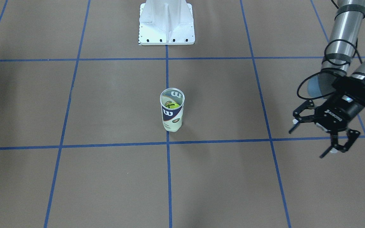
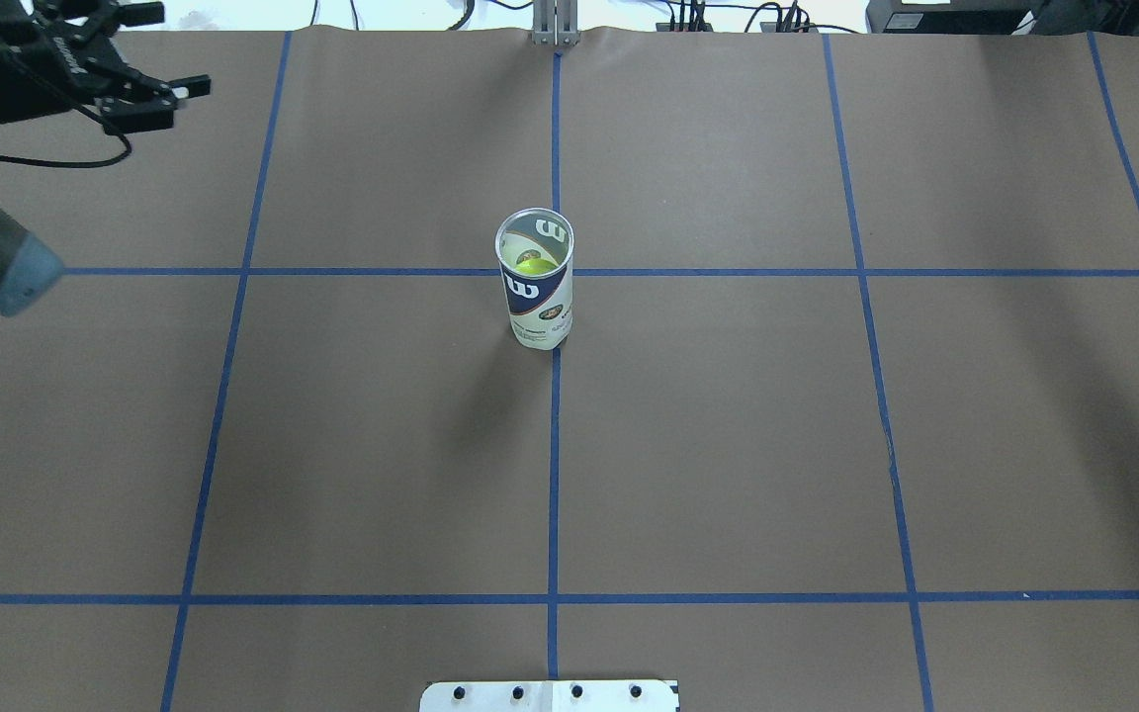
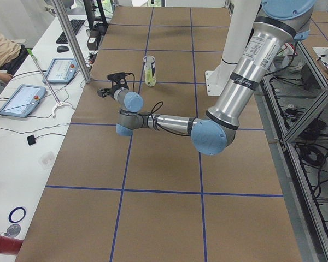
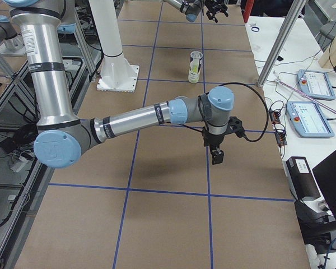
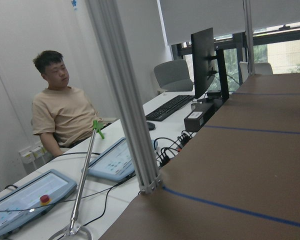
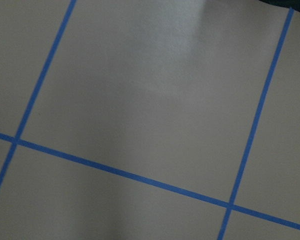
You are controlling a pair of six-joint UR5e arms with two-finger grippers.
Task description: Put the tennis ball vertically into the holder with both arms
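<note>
- Holder (image 1: 172,110) stands on the counter (image 1: 74,101), the widest thing here: a brown surface crossed by blue tape lines.
- Right arm (image 4: 134,120) stretches low over the counter toward the operators' side, well apart from the holder. Left arm (image 1: 344,34) reaches out on the robot's left, also well apart from it.
- White pedestal base (image 1: 166,22) stands on the centre tape line at the robot's edge.
- Left gripper (image 1: 307,143) hangs above the counter, its fingers (image 1: 302,109) spread wide with nothing between them.
- Right gripper (image 4: 216,157) points down at the counter. It shows only in a side view, with its fingers spread wide.
- The holder is upright with its mouth open. Its foot is on the centre tape line, just on the robot's side of a cross line, and neither gripper touches it.
- Tennis ball (image 1: 172,104), yellow-green, sits inside the holder below the rim, seen through the open mouth.
</note>
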